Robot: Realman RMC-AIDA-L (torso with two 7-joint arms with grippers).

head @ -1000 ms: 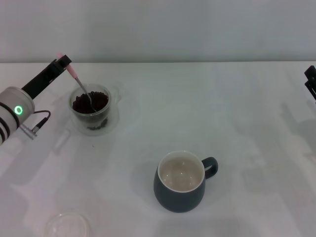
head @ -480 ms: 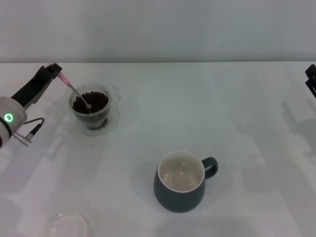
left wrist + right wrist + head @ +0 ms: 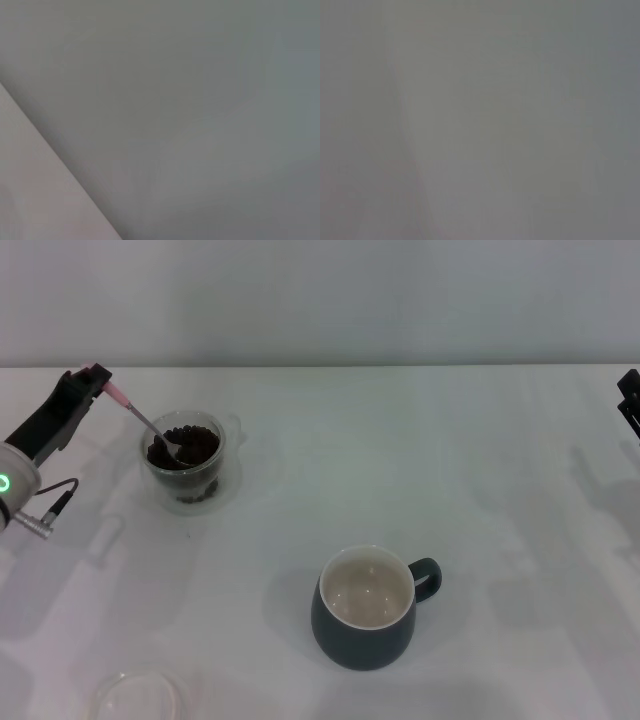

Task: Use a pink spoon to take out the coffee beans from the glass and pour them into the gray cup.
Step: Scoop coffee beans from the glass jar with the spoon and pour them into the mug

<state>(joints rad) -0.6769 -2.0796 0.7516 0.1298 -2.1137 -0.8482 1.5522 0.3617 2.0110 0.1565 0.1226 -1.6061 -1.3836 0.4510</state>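
In the head view the glass (image 3: 188, 466) stands at the left of the white table (image 3: 480, 490), filled with dark coffee beans (image 3: 192, 447). My left gripper (image 3: 93, 377) is left of the glass, shut on the pink end of the pink spoon (image 3: 135, 412). The spoon slants down to the right with its bowl lying among the beans at the glass's left side. The gray cup (image 3: 366, 609) stands nearer the front, its cream inside bare and its handle pointing right. My right gripper (image 3: 630, 400) is parked at the far right edge. Both wrist views show only blank grey.
A shallow clear dish (image 3: 138, 697) lies at the front left edge of the table. A grey wall runs along the table's far edge.
My left gripper has moved left and slightly down, tilting the spoon flatter. The spoon's bowl has shifted toward the glass's left side among the beans.
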